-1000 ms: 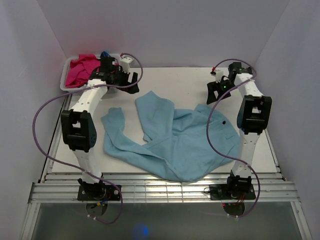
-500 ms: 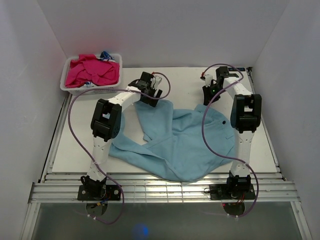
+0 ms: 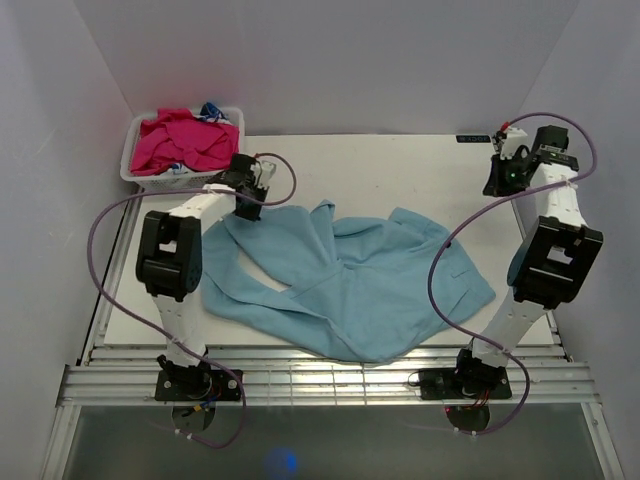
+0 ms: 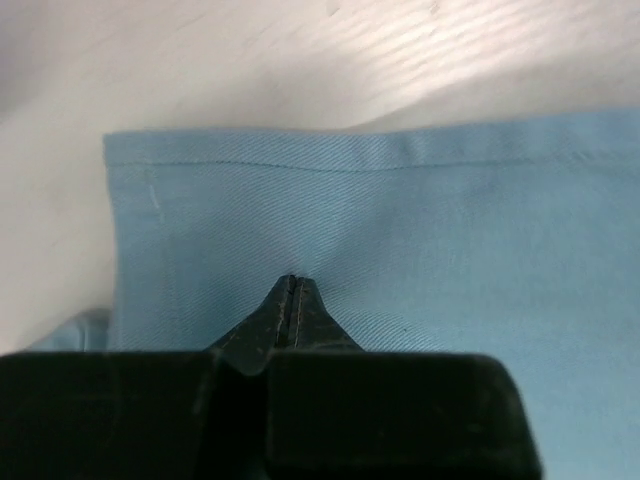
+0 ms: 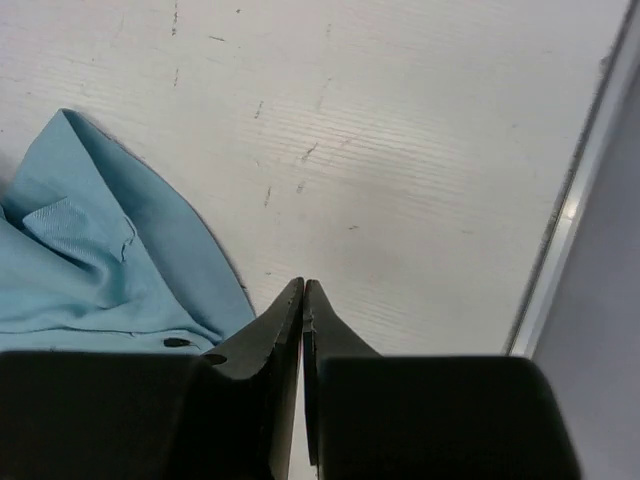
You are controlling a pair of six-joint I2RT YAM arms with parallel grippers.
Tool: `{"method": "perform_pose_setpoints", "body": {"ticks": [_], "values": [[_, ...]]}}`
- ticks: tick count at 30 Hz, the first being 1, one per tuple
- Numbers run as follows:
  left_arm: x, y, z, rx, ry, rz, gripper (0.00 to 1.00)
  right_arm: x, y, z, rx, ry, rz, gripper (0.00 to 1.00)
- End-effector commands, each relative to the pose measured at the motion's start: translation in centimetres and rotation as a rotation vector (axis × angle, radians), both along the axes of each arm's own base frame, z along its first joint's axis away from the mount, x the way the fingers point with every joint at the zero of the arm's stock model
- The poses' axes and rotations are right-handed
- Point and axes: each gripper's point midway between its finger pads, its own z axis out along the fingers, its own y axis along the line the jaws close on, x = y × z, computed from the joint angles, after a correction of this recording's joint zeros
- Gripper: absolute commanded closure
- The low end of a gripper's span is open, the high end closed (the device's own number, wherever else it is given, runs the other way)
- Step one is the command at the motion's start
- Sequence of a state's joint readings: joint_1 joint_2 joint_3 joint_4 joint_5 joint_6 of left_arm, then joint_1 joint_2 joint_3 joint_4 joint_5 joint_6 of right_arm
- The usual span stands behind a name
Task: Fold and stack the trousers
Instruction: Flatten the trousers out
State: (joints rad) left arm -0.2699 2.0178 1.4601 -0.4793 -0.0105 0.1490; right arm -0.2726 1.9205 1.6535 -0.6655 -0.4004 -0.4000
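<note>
Flattening comes first: the trousers (image 3: 350,290) lie rumpled on the bench (image 3: 400,165), just nearer than the basket (image 3: 170,178). My left fingers (image 4: 275,325), pressed together, touch cloth beside it; right fingers (image 5: 285,325), likewise together, hover well apart. Next I should pinch and spread a leg.

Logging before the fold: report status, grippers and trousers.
Left gripper shut on trousers near a leg hem; these lie unfolded, rumpled. Right gripper shut, empty, over bare table. Basket of magenta garments far left, apart.

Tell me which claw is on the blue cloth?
The left gripper: its shut tips meet the trousers; the right gripper hangs over bare table.
</note>
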Motion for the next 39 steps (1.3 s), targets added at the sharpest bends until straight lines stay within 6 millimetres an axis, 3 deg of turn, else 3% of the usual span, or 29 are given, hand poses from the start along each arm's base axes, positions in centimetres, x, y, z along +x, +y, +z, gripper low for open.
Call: {"method": "perform_pose_setpoints", "body": {"ticks": [1,2,3,4,5,6,10,11,13,14,17,21,24,26,31,32,33,37,39], "values": [[-1.5,2.0,7.6,-0.083,-0.143,-0.028,1.00,-1.6,0.2,0.3,0.010,-0.014,0.066,0.92],[-2.1,2.1,7.8,-0.089,-0.148,-0.045,1.00,-1.3,0.7,0.9,0.015,-0.010,0.097,0.90],[-3.5,2.4,7.7,-0.089,-0.146,-0.053,1.00,-2.4,2.0,-0.8,0.089,0.089,0.125,0.79],[-4.1,2.4,7.6,-0.081,-0.148,-0.081,1.00,-2.3,2.7,-1.0,0.126,0.118,0.138,0.68],[-4.8,2.3,7.4,-0.095,-0.137,-0.097,1.00,-1.3,3.8,0.0,0.144,0.108,0.161,0.49],[-5.7,2.3,6.6,-0.092,-0.114,-0.100,1.00,-1.1,5.0,-1.0,0.203,0.154,0.159,0.43],[-7.9,2.5,5.4,-0.105,-0.049,-0.091,1.00,0.1,10.1,-2.0,0.229,0.174,0.228,0.30],[-8.2,2.6,5.2,-0.109,-0.043,-0.082,1.00,0.2,12.6,-2.3,0.215,0.175,0.276,0.30],[-9.2,2.7,4.5,-0.106,-0.021,-0.075,1.00,0.5,14.5,-3.5,0.178,0.187,0.299,0.28],[-9.4,2.8,4.6,-0.110,-0.022,-0.068,1.00,0.4,16.9,-4.0,0.154,0.186,0.350,0.28],[-9.8,3.1,4.5,-0.105,-0.021,-0.055,1.00,1.0,18.9,-6.5,0.077,0.202,0.380,0.28],[-9.7,3.1,5.2,-0.113,-0.036,-0.046,1.00,0.8,19.1,-10.9,-0.021,0.295,0.383,0.32],[-9.3,3.2,5.8,-0.110,-0.050,-0.036,1.00,1.0,18.0,-12.0,-0.097,0.316,0.365,0.35],[-9.3,3.1,6.0,-0.115,-0.051,-0.040,1.00,0.8,17.4,-12.3,-0.131,0.308,0.349,0.32],[-9.4,2.9,5.9,-0.122,-0.046,-0.042,1.00,1.4,18.2,-6.9,-0.104,0.159,0.382,0.23],[-9.4,2.9,5.9,-0.126,-0.045,-0.042,1.00,1.6,18.2,-5.9,-0.102,0.132,0.388,0.02],[-9.6,2.9,5.9,-0.127,-0.043,-0.043,1.00,1.8,18.2,-4.5,-0.108,0.094,0.388,0.08],[-9.5,2.8,5.8,-0.127,-0.045,-0.047,1.00,2.3,16.8,-3.2,-0.166,0.063,0.413,0.10],[-9.5,2.9,5.8,-0.125,-0.046,-0.045,1.00,1.8,15.8,-4.8,-0.173,0.129,0.413,0.10]]}}
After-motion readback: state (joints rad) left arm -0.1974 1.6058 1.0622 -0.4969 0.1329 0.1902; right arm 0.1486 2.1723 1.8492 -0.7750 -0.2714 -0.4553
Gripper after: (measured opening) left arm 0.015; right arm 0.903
